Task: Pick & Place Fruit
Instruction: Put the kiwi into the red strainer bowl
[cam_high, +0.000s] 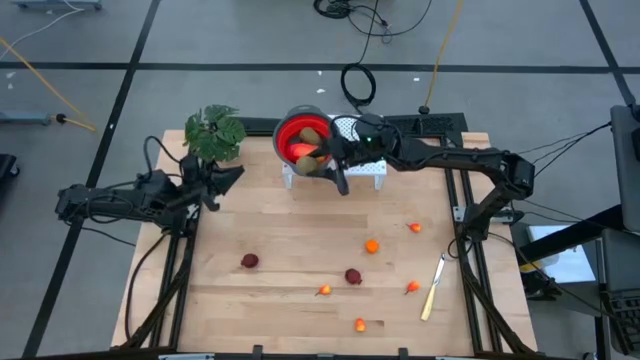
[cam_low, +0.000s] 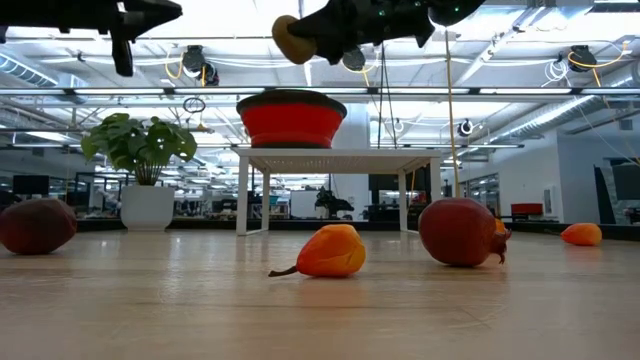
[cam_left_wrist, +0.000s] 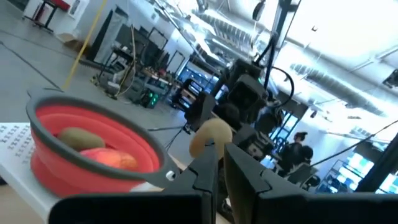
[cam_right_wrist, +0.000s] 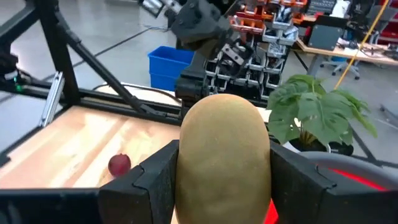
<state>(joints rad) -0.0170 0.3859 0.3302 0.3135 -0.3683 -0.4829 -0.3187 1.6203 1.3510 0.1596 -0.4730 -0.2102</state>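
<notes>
My right gripper (cam_high: 318, 163) is shut on an olive-brown oval fruit (cam_low: 292, 40), high above the near rim of the red bowl (cam_high: 300, 135). The bowl rests on a white stand (cam_low: 340, 158) at the table's far edge and holds another olive fruit (cam_left_wrist: 81, 137) and a red-orange piece (cam_left_wrist: 109, 158). Several small fruits lie on the table: dark red rounds (cam_high: 249, 261) (cam_high: 353, 276) and orange bits (cam_high: 372, 246) (cam_high: 323, 290). My left gripper (cam_high: 232, 175) hovers shut with nothing in it at the far left, beside the plant. My right gripper pinches the olive-brown fruit by its two long sides (cam_right_wrist: 186, 158) between its two fingers (cam_right_wrist: 155, 177). The fingers reach in nearly level from the table's right side. The fruit stands on end in the hold, lifted clear of the bowl and the table.
A leafy green plant (cam_high: 213, 131) in a white pot stands at the far left, next to the bowl. A pale-handled knife (cam_high: 433, 287) lies near the right edge. More orange bits (cam_high: 415, 228) (cam_high: 412, 288) (cam_high: 360, 324) lie on the right half of the table.
</notes>
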